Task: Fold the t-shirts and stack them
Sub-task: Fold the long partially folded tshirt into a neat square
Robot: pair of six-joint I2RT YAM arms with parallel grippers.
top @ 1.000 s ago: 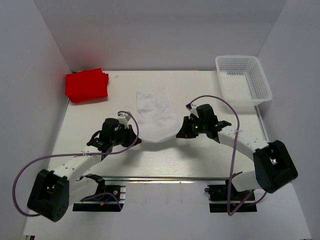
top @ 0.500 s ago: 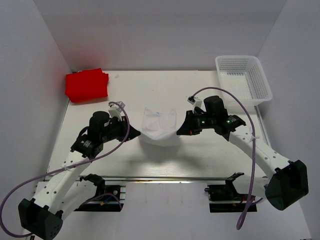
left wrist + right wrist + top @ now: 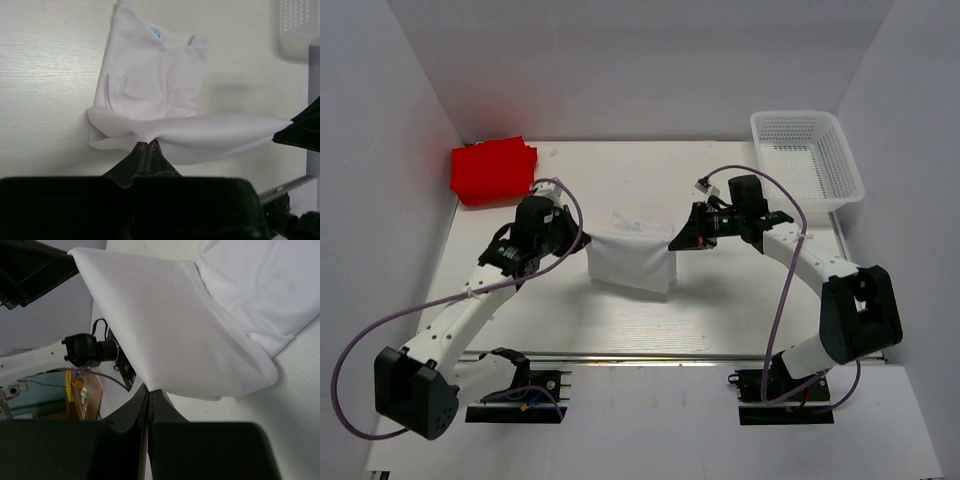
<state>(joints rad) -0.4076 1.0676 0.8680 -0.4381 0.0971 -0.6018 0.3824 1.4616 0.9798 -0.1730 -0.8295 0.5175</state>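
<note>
The white t-shirt (image 3: 632, 258) lies mid-table, its near half lifted and stretched between both grippers. My left gripper (image 3: 578, 240) is shut on the shirt's left corner; in the left wrist view (image 3: 146, 144) the cloth (image 3: 150, 90) spreads ahead of the pinched fingertips. My right gripper (image 3: 676, 243) is shut on the right corner; the right wrist view (image 3: 149, 390) shows the cloth (image 3: 170, 335) fanning out from the closed jaws. The red t-shirt (image 3: 493, 170) lies folded at the far left corner of the table.
A white mesh basket (image 3: 806, 158) stands at the far right corner. White walls enclose the table on the left, back and right. A metal rail (image 3: 640, 356) runs along the near edge.
Both grippers have carried the shirt's near edge up and away from the bases, toward the far side, folding it over the rest. The lifted edge is now stretched straight between them.
</note>
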